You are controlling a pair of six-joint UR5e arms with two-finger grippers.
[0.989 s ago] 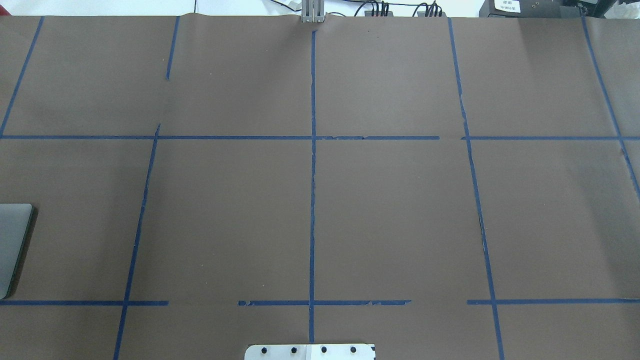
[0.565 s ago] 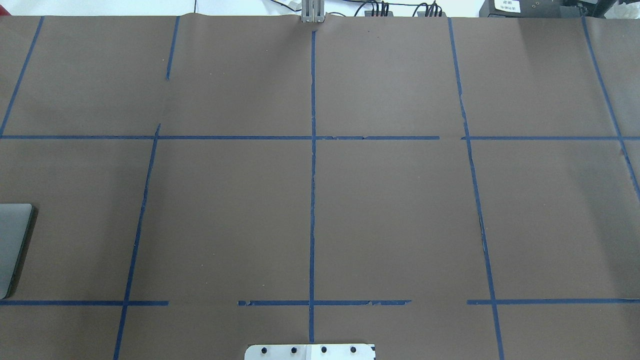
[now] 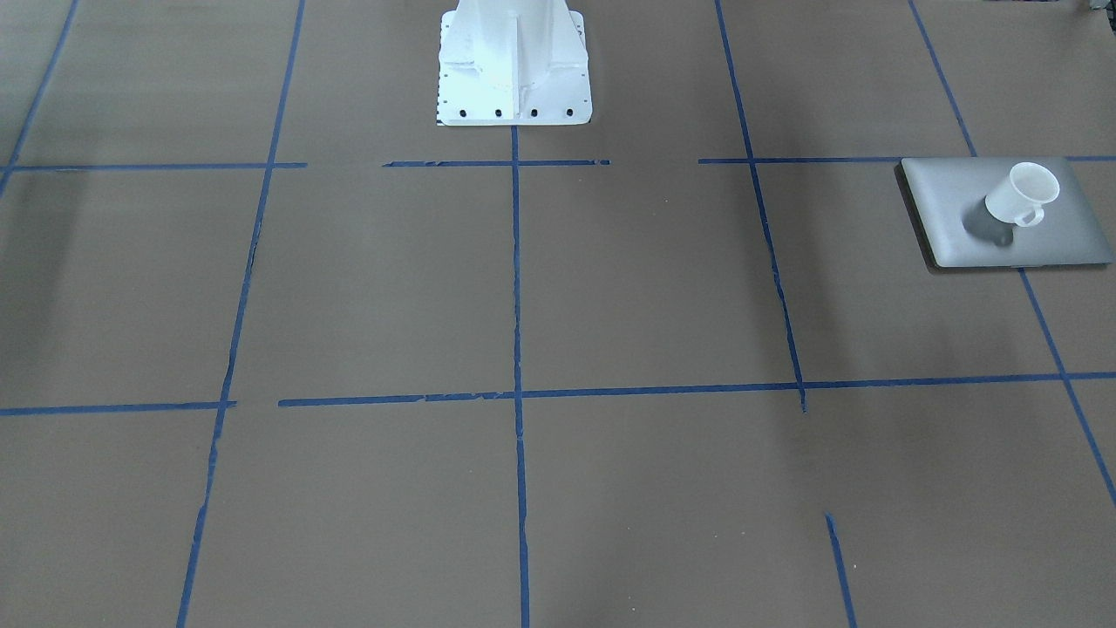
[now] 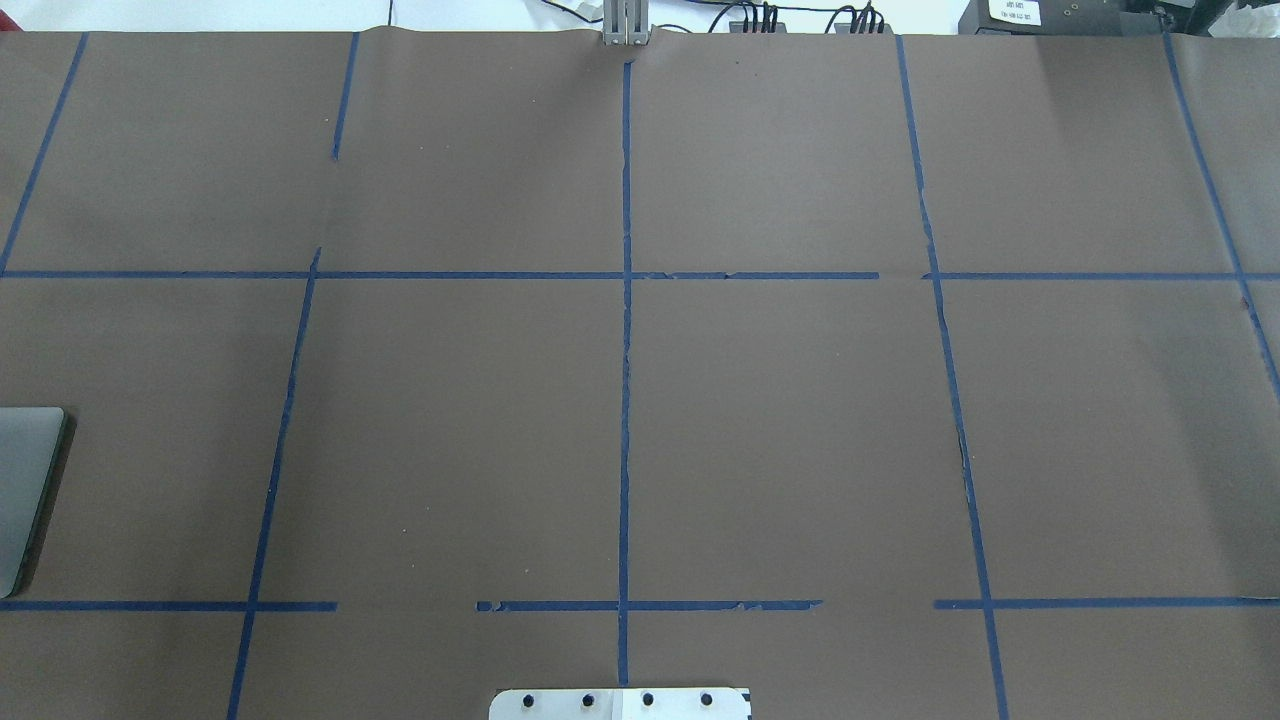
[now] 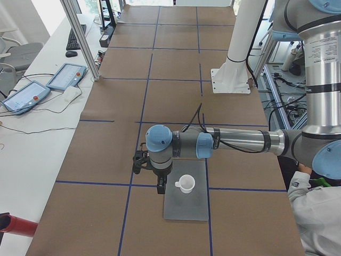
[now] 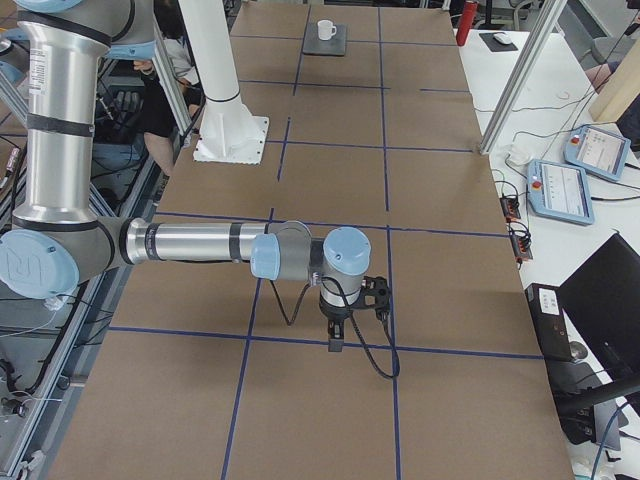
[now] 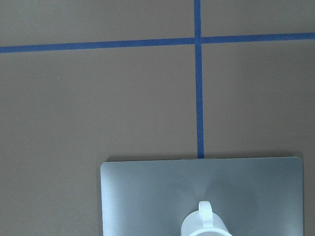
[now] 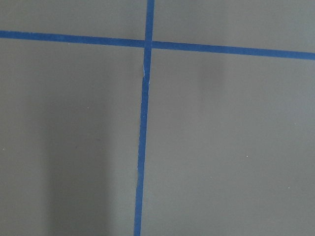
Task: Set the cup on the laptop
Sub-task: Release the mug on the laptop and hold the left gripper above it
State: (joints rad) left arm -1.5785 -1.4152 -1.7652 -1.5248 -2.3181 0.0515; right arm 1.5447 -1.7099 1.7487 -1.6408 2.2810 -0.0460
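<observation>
The white cup [image 3: 1020,196] stands upright on the silver-grey laptop [image 3: 950,205], its handle towards the table's front edge. Both also show in the exterior left view, cup [image 5: 186,183] on laptop [image 5: 184,208], and small at the far end in the exterior right view, cup [image 6: 325,29]. The left wrist view looks down on the laptop [image 7: 147,191] and the cup's handle [image 7: 205,211] at its bottom edge. The laptop's corner [image 4: 25,480] shows at the overhead view's left edge. My left gripper [image 5: 160,189] hangs beside the cup, apart from it. My right gripper [image 6: 335,342] hangs over bare table. I cannot tell whether either gripper is open or shut.
The white robot pedestal [image 3: 514,61] stands at the table's middle back. Blue tape lines grid the brown table [image 4: 800,420]. Teach pendants [image 5: 66,76] lie on a side bench. A person [image 5: 319,213] sits near the left arm's base. A red object [image 5: 16,226] lies off the table's end.
</observation>
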